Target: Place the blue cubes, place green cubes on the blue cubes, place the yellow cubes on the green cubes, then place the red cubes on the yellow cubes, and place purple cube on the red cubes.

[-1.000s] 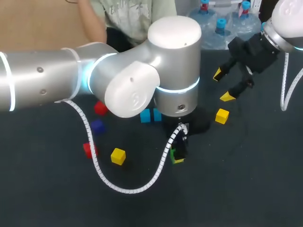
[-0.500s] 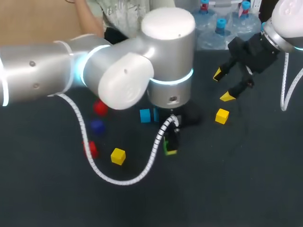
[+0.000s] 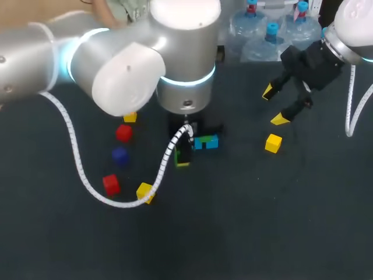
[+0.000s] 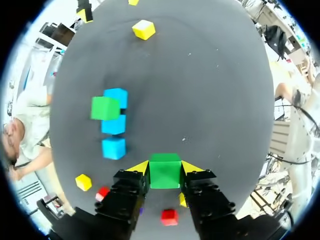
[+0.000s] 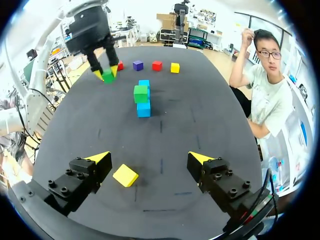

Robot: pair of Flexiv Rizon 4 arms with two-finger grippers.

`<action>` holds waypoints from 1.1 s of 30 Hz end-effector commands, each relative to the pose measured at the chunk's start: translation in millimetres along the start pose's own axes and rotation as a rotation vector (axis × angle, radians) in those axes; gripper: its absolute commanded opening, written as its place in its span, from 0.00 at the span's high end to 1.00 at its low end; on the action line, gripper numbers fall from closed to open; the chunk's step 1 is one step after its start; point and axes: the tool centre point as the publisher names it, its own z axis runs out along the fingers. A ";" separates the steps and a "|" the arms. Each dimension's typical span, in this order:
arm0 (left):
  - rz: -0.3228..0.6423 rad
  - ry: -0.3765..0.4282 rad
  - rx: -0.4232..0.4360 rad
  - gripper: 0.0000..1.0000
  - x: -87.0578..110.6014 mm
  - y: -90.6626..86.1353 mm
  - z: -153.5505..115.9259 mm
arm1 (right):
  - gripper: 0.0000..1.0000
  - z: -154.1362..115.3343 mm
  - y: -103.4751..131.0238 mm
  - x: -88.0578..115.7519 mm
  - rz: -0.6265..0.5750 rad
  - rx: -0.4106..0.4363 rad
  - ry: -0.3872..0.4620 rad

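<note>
My left gripper (image 3: 182,155) is shut on a green cube (image 4: 165,171), which it holds above the table beside the blue cubes (image 3: 206,142). In the left wrist view the blue cubes (image 4: 114,136) lie in a short row ahead of the fingers, with another green cube (image 4: 105,108) on top of them. My right gripper (image 3: 277,106) hangs open and empty at the back right, above a yellow cube (image 5: 125,175). From the right wrist view I see the left gripper (image 5: 107,73) with its green cube (image 5: 107,77) beyond the blue row (image 5: 144,107).
Loose cubes lie left of the stack: a red cube (image 3: 123,133), a purple cube (image 3: 119,155), a second red cube (image 3: 111,184) and two yellow cubes (image 3: 145,192), (image 3: 130,117). Another yellow cube (image 3: 273,143) lies right of the stack. My left arm's cable (image 3: 76,157) trails over them.
My left arm has swung left and toward the back with the green cube, bringing it next to the blue cubes and uncovering the right-hand one. The right arm has not moved.
</note>
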 end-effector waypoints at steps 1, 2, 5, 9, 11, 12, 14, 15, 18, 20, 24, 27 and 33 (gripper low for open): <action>0.010 0.013 -0.008 1.00 -0.5 13.3 -8.4 | 0.00 -0.2 1.3 0.0 -0.001 0.003 -0.001; 0.014 0.009 -0.015 1.00 -0.6 16.7 -9.3 | 0.00 -0.2 1.3 0.0 -0.001 0.003 -0.001; 0.030 0.011 -0.027 1.00 -3.1 26.4 -10.1 | 0.00 -0.2 1.3 0.0 -0.001 0.003 -0.001; 0.044 -0.016 -0.030 1.00 -4.8 38.7 -6.5 | 0.00 -0.2 1.3 0.0 -0.001 0.003 -0.001; 0.042 -0.039 -0.033 1.00 -5.1 43.5 -4.9 | 0.00 -0.2 1.3 0.0 -0.001 0.003 -0.001; 0.040 -0.058 -0.032 1.00 -5.2 45.8 -3.9 | 0.00 -0.2 1.3 0.0 -0.001 0.003 -0.001; 0.040 -0.068 -0.035 1.00 -6.3 48.7 -3.4 | 0.00 -0.2 1.3 0.0 -0.001 0.003 -0.001; 0.040 -0.068 -0.037 1.00 -6.6 50.5 -3.0 | 0.00 -0.2 1.3 0.0 -0.001 0.003 -0.001; 0.035 -0.072 -0.041 1.00 -6.4 54.8 -1.8 | 0.00 -0.2 1.3 0.0 -0.001 0.003 -0.001; 0.032 -0.077 -0.038 1.00 -6.4 57.3 0.1 | 0.00 -0.2 1.3 0.0 -0.001 0.003 -0.001; 0.040 -0.083 -0.023 1.00 -10.9 62.9 4.6 | 0.00 -0.2 1.3 0.0 -0.001 0.003 -0.001; 0.054 -0.067 -0.013 1.00 -18.8 66.4 4.4 | 0.00 -0.2 1.3 0.0 -0.001 0.003 -0.001; 0.079 -0.030 -0.006 1.00 -33.6 67.5 11.1 | 0.00 -0.2 1.3 0.0 -0.001 0.003 -0.001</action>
